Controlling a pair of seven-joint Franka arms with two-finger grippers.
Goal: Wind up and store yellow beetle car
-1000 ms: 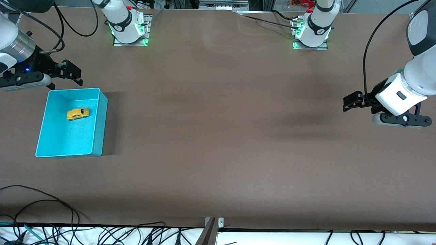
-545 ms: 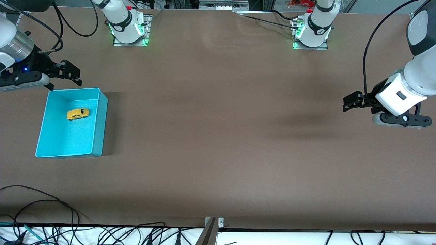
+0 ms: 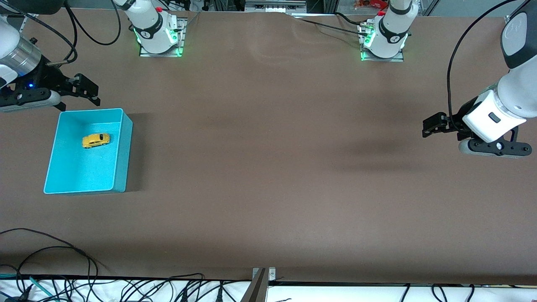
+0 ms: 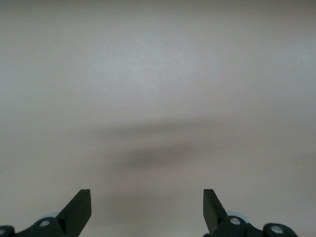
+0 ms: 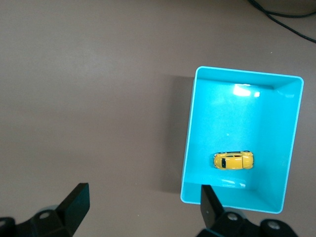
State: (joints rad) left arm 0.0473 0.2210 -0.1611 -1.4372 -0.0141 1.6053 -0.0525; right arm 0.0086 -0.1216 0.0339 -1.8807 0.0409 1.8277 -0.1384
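The yellow beetle car (image 3: 96, 140) (image 5: 233, 160) rests on the floor of the turquoise bin (image 3: 122, 147) (image 5: 190, 148), which stands at the right arm's end of the table. My right gripper (image 3: 89, 90) (image 5: 144, 202) hangs open and empty in the air, just off the bin's edge that lies farther from the front camera. At the left arm's end my left gripper (image 3: 432, 125) (image 4: 147, 207) waits open over bare table, holding nothing.
Both arm bases (image 3: 158, 35) (image 3: 384, 40) stand along the table's edge farthest from the front camera. Loose cables (image 3: 63, 260) lie at the edge nearest the front camera. The brown tabletop (image 3: 268, 167) stretches between the two grippers.
The right gripper has stayed in place. The car, the bin and the left arm have not moved.
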